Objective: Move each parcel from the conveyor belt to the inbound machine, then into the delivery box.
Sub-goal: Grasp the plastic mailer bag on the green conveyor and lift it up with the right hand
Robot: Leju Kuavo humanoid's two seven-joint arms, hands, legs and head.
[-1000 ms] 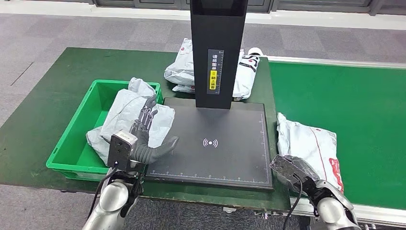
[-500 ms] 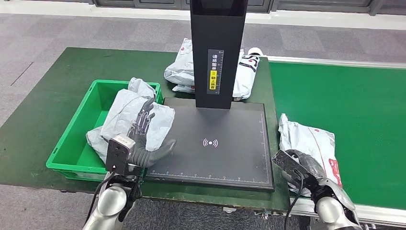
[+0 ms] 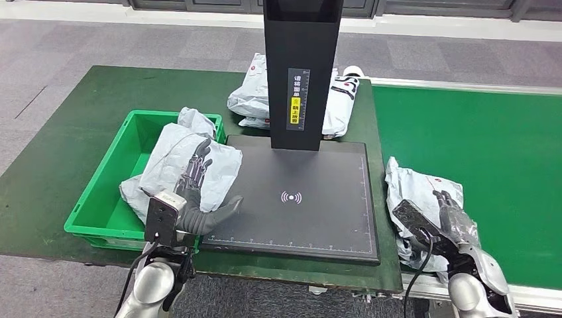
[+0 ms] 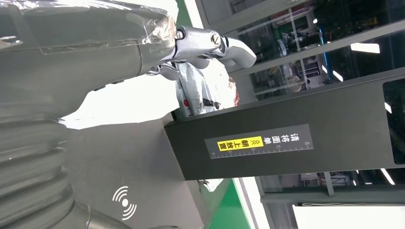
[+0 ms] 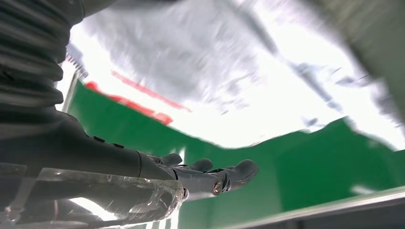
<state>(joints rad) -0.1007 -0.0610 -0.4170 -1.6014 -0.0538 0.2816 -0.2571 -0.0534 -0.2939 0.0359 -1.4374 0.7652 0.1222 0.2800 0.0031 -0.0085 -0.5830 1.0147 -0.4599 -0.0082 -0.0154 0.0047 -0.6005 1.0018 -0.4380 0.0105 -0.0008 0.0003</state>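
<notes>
From the head view, the left hand (image 3: 197,192) hovers with fingers spread and empty over a grey parcel (image 3: 173,165) that lies half in the green delivery box (image 3: 99,205), beside the black inbound machine (image 3: 298,192). The right hand (image 3: 450,215), fingers apart and holding nothing, is over a white parcel (image 3: 424,189) on the conveyor belt (image 3: 477,132).

The left wrist view shows the machine's post (image 4: 267,143).

The right wrist view shows open fingers (image 5: 210,176) below the blurred white parcel (image 5: 215,71).
</notes>
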